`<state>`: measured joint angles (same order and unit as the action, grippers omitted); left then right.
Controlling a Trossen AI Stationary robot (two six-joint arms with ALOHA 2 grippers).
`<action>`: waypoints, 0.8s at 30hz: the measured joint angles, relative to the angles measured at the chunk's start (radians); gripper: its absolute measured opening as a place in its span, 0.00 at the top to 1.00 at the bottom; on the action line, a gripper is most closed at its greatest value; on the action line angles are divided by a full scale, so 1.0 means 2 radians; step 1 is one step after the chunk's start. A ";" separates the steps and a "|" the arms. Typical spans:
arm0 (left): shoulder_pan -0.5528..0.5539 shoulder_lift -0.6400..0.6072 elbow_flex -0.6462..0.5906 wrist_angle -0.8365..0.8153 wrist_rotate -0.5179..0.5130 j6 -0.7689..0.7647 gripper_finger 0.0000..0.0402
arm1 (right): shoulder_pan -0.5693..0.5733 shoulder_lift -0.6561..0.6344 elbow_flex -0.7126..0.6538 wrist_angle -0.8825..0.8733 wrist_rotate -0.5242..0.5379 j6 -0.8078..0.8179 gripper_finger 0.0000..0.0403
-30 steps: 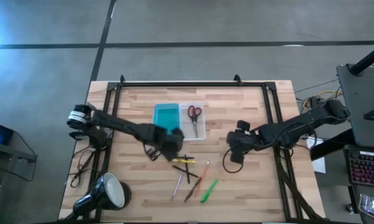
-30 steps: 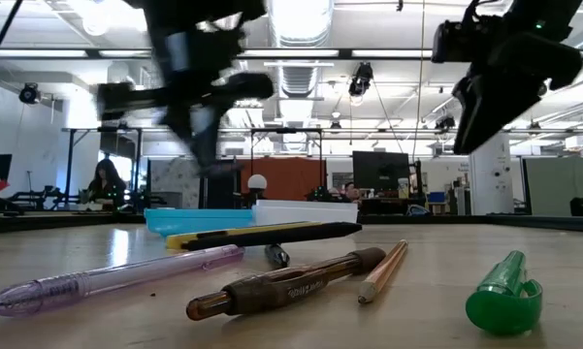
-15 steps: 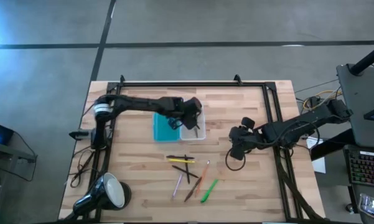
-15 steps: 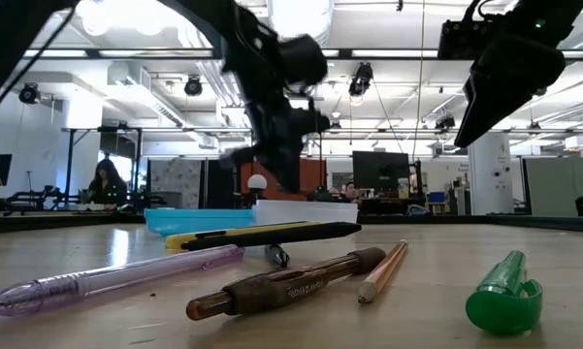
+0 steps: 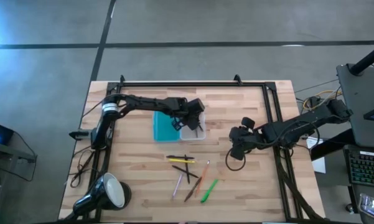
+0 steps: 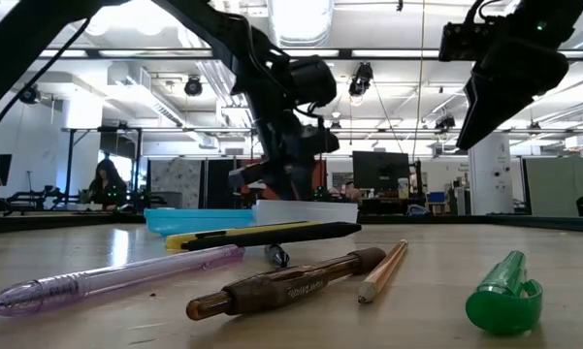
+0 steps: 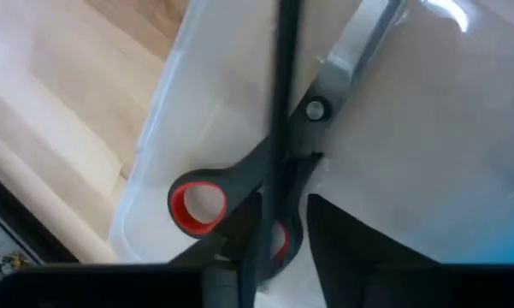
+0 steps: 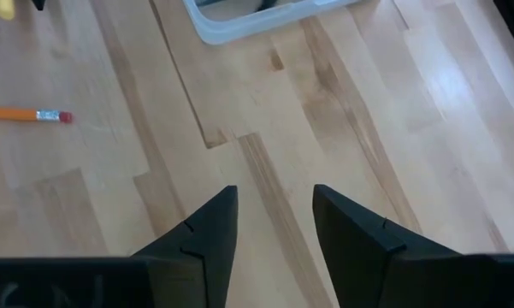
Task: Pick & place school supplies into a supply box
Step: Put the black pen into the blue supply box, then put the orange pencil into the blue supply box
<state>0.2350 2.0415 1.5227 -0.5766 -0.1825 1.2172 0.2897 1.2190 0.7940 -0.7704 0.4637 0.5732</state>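
2 grippers | left gripper [image 5: 188, 118] over supply box [image 5: 163, 129], hold on dark pen [image 7: 282, 85] unclear | right gripper [image 8: 274, 214] parted, empty | table pens [image 6: 291, 286] likely light, stiff, roll-prone: pinch mid-barrel

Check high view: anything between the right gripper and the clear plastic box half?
Nothing: bare wood tabletop between right gripper and clear plastic box half, per high view.

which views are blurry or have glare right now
Low view: ceiling lights glare white; the green marker up close is soft. Left wrist view: a dark pen reads as a blurred streak over the scissors. Right wrist view: tabletop sharp, with a pale sheen.
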 joint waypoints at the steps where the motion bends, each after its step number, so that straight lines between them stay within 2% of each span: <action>1: -0.001 -0.003 0.000 0.000 -0.007 -0.007 0.76 | 0.000 0.000 -0.001 0.000 0.000 0.000 0.64; 8: -0.010 -0.035 -0.001 -0.001 -0.022 -0.039 0.66 | 0.000 0.000 -0.005 0.000 0.000 0.000 0.65; 10: -0.016 -0.039 -0.001 -0.026 -0.047 -0.064 0.66 | 0.000 0.000 -0.005 0.002 -0.020 -0.012 0.64; 12: -0.024 -0.047 0.001 -0.056 -0.065 -0.106 0.65 | 0.000 0.000 -0.008 0.011 -0.061 -0.050 0.64; 15: -0.047 -0.078 0.000 -0.109 -0.063 -0.206 0.65 | 0.000 0.004 -0.015 0.045 -0.126 -0.112 0.64; 18: -0.074 -0.111 -0.013 -0.151 -0.049 -0.332 0.65 | 0.000 0.014 -0.025 0.086 -0.147 -0.183 0.64; 22: -0.111 -0.166 -0.051 -0.137 -0.005 -0.515 0.65 | 0.000 0.044 -0.024 0.155 -0.203 -0.249 0.63; 24: -0.132 -0.197 -0.076 -0.120 0.001 -0.600 0.65 | 0.004 0.069 -0.015 0.172 -0.233 -0.274 0.62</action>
<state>-0.0296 1.6470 1.3711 -0.8161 -0.1803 0.0168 0.2984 1.3576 0.7631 -0.4254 -0.0015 0.0261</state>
